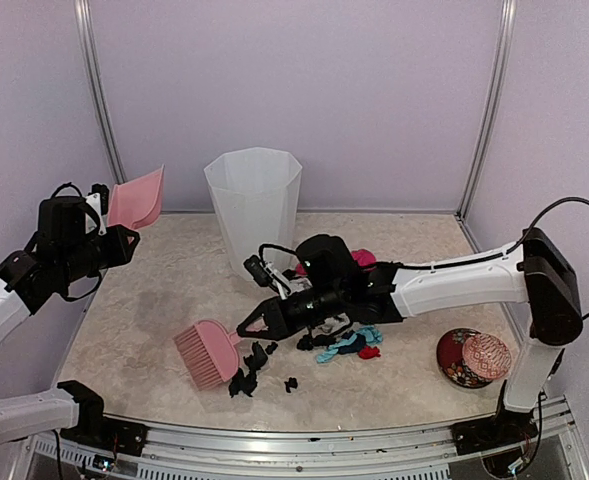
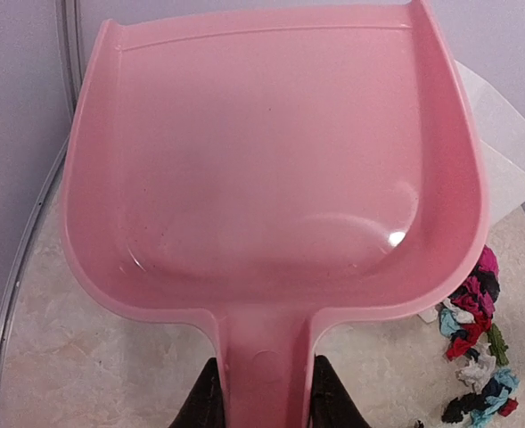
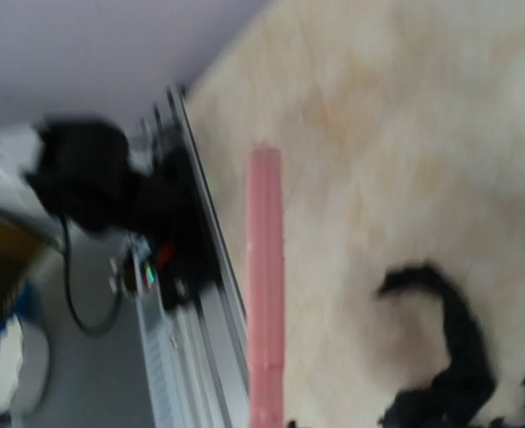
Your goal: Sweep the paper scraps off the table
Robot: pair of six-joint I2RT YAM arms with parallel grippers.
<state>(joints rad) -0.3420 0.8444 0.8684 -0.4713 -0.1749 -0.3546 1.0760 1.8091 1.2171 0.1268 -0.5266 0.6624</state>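
**Overhead, left-wrist and right-wrist views of the sweeping station.**

The left gripper (image 1: 114,236) is raised above the left side of the table (image 1: 154,300). Its two fingers (image 2: 204,406) are clamped on either side of the handle of the pink dustpan (image 2: 271,169). The pan faces open-side up, and its mouth points away toward the back wall.

The right arm reaches across the middle of the tabletop toward the left. The right gripper (image 1: 257,322) appears to be closed on the handle of the pink hand brush (image 1: 204,353). The right-wrist view is too blurred to confirm the grip, showing only a pink strip of the brush (image 3: 265,294) beside a black scrap. The bristle head is held above the table surface, left of centre and near the front rail.

The paper scraps (image 1: 346,342) lie on the table in loose groups:
- Black bits sit just beside the brush head on its right.
- A mixed cluster of teal, red, white and black lies under and in front of the right gripper's wrist.
- A magenta piece shows behind that arm.

From the left wrist, the same scraps (image 2: 476,348) are seen past the pan's right edge.

A white faceted bin (image 1: 252,205) stands upright near the back centre. A round red patterned dish (image 1: 472,357) sits at the front right, apart from the scraps.
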